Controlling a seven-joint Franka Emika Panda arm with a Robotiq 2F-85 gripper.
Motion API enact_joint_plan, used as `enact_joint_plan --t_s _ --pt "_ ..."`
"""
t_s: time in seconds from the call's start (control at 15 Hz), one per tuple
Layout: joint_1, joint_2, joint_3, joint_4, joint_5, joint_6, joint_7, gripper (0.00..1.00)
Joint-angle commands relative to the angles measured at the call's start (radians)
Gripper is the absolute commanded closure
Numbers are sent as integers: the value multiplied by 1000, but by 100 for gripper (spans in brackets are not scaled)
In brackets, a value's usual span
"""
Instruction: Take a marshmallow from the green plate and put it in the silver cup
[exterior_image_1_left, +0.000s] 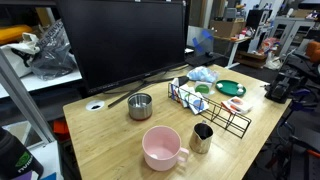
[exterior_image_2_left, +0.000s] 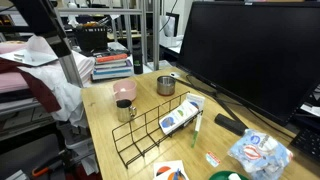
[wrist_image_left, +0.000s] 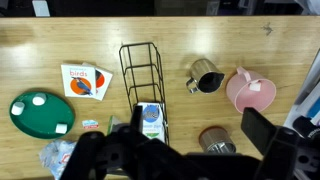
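Observation:
In the wrist view the dark green plate (wrist_image_left: 25, 118) lies at the left of the table with three white marshmallows (wrist_image_left: 38, 100) on it. The silver cup (wrist_image_left: 205, 77) stands upright right of the wire rack, next to the pink mug. My gripper (wrist_image_left: 198, 140) is open and empty, high above the table's near edge, far from plate and cup. In both exterior views the plate (exterior_image_1_left: 230, 88) (exterior_image_2_left: 225, 177) and cup (exterior_image_1_left: 202, 137) (exterior_image_2_left: 125, 110) stand on opposite long sides of the rack.
A black wire rack (wrist_image_left: 145, 75) holding a small carton lies between plate and cup. A pink mug (wrist_image_left: 250, 92) with a white piece inside, a round steel container (wrist_image_left: 215, 140), an orange card (wrist_image_left: 85, 80) and a large monitor (exterior_image_1_left: 125, 40) are around.

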Motion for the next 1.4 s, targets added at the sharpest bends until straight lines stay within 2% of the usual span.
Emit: enact_joint_plan --t_s 0.0,0.47,0.8,1.13,1.33 --pt "-15 1 10 3 11 -4 -11 0" --pt "-26 90 40 14 19 64 58 0" --pt "-43 234 77 22 13 233 145 0" --pt "-151 446 154 50 -82 447 332 0" --pt "-243 565 196 86 -180 508 491 0"
